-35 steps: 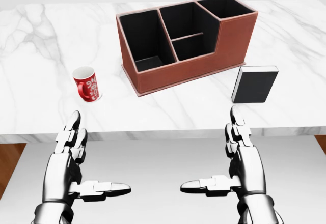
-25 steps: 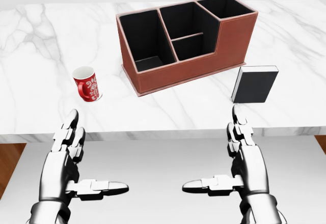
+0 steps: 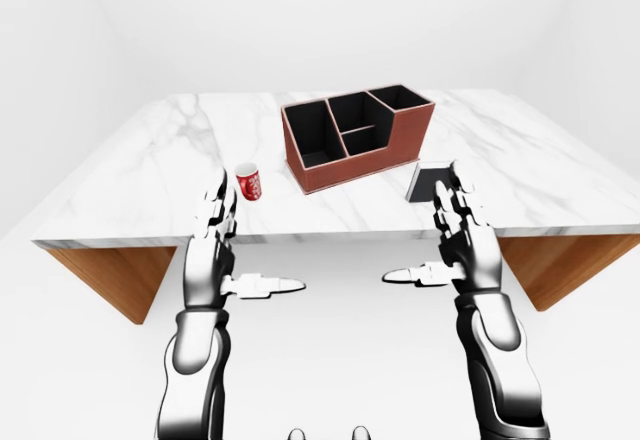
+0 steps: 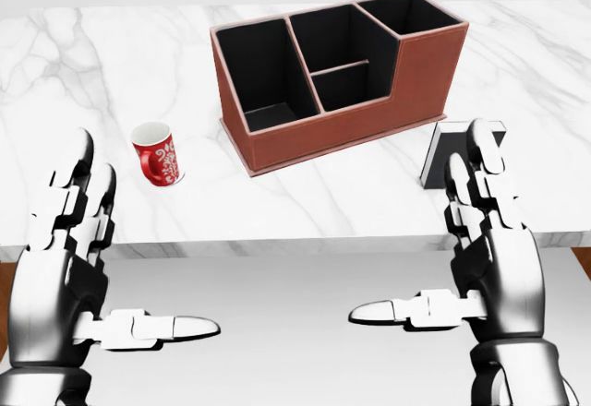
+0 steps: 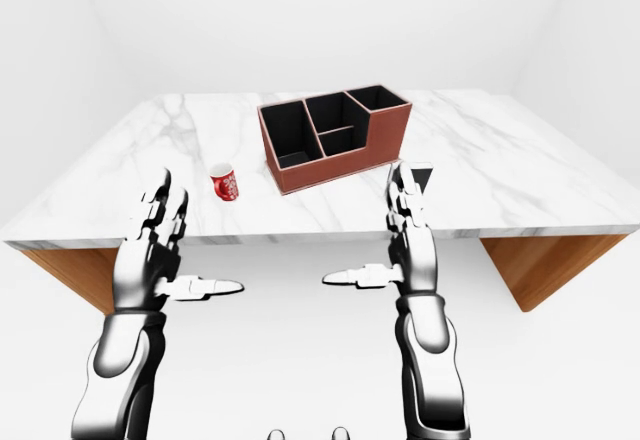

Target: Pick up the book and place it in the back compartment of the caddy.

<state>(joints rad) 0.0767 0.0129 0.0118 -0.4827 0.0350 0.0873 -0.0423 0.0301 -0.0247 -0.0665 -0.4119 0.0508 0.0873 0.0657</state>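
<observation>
The book (image 4: pixel 447 156), a dark volume with pale page edges, stood upright on the white marble tabletop (image 4: pixel 305 198), just right of the brown caddy (image 4: pixel 343 127) in the head view and near the tabletop's lower edge. The raised fingers of the right robot hand (image 4: pixel 494 268) overlapped its right part in that view, so whether they touched it could not be told. That robot hand was spread wide, fingers pointing up and thumb stretched sideways toward the view's centre, closed on nothing. The left robot hand (image 4: pixel 65 281) mirrored it at the left of the head view, also wide, with its thumb reaching inward, and held nothing. The caddy sat at an angle on the tabletop, its dark-lined compartments showing: one long bay at its left end, two smaller bays in the middle split by a low divider, and a taller bay at its right end toward the view's top. A red mug (image 4: pixel 157 153) with a white pattern stood upright, well left of the caddy, apart from both robot hands. In the left-eye view the tabletop (image 3: pixel 520 160) rested on wooden supports (image 3: pixel 105 275).
</observation>
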